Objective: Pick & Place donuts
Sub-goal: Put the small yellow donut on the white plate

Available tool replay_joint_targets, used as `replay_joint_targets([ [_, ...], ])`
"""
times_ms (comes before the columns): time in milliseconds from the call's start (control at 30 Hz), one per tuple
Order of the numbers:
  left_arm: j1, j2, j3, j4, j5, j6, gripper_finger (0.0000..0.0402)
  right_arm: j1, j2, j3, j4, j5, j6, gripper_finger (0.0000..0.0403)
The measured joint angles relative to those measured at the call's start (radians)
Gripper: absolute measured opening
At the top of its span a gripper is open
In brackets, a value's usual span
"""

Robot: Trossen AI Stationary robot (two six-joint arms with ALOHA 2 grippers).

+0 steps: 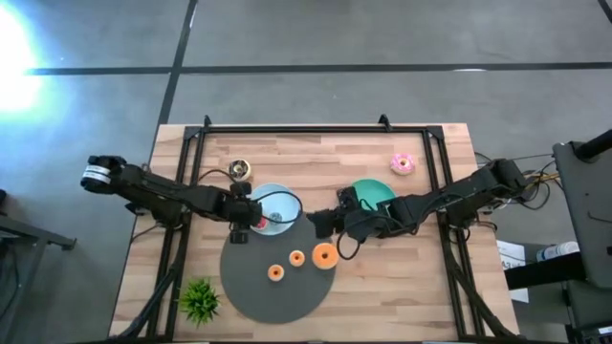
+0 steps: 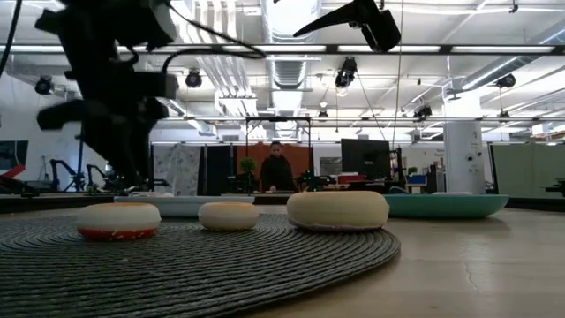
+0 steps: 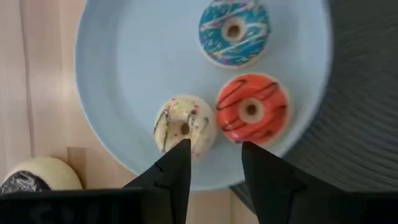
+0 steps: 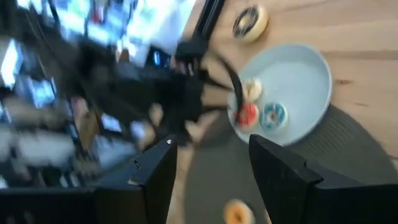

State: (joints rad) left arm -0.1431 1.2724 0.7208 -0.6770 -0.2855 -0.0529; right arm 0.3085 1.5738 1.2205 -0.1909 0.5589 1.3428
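Three orange-tan donuts lie on the dark round mat (image 1: 277,287): one (image 1: 275,272), a second (image 1: 297,257) and a larger one (image 1: 325,255). Three mini donuts lie on the light blue plate (image 3: 124,74): blue-iced (image 3: 234,31), red-iced (image 3: 252,110) and pale yellow (image 3: 184,124). A pink donut (image 1: 403,163) and a dark-iced one (image 1: 238,170) rest on the wooden table. My left gripper (image 3: 214,155) is open over the plate's left part, its fingers on either side of the gap between the yellow and red donuts. My right gripper (image 4: 211,155) is open above the mat's far edge (image 1: 325,225). My left gripper comes at the plate from above, pointing down. One fingertip (image 3: 181,152) shows over the edge of the pale yellow donut (image 3: 186,134); whether it touches the donut cannot be told.
A green plate (image 1: 375,194) sits under the right arm, right of the blue plate. A small green plant (image 1: 199,299) stands at the mat's near left. A black frame (image 1: 316,127) runs around the table's far and side edges. A person stands in the room far behind (image 2: 277,168).
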Motion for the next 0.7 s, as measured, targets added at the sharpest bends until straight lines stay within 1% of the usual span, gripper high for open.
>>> replay_joint_targets([
  [100, -0.025, -0.052, 0.035, -0.043, 0.026, -0.034, 0.0117, 0.019, 0.003, 0.0, -0.026, -0.108, -0.21, 0.0191],
  [200, -0.092, -0.133, 0.06, -0.04, 0.035, -0.057, 0.0117, 0.058, 0.032, 0.0, -0.023, -0.188, -0.395, 0.0185],
  [267, -0.149, -0.182, 0.074, -0.036, 0.016, -0.069, 0.0117, 0.079, 0.066, 0.0, 0.004, -0.248, -0.464, 0.018],
  [367, -0.244, -0.243, 0.082, -0.038, -0.05, -0.126, 0.0117, 0.102, 0.135, 0.014, 0.021, -0.327, -0.487, 0.0172],
  [467, -0.331, -0.285, 0.081, -0.039, -0.124, -0.198, 0.0117, 0.116, 0.231, 0.059, 0.019, -0.361, -0.505, 0.0166],
  [567, -0.396, -0.299, 0.079, -0.047, -0.2, -0.268, 0.0117, 0.122, 0.335, 0.136, -0.002, -0.388, -0.614, 0.0162],
  [633, -0.424, -0.301, 0.079, -0.047, -0.233, -0.312, 0.0117, 0.124, 0.401, 0.205, -0.067, -0.388, -0.692, 0.0162],
  [700, -0.441, -0.301, 0.08, -0.05, -0.239, -0.351, 0.0117, 0.124, 0.462, 0.281, -0.172, -0.376, -0.766, 0.0162],
])
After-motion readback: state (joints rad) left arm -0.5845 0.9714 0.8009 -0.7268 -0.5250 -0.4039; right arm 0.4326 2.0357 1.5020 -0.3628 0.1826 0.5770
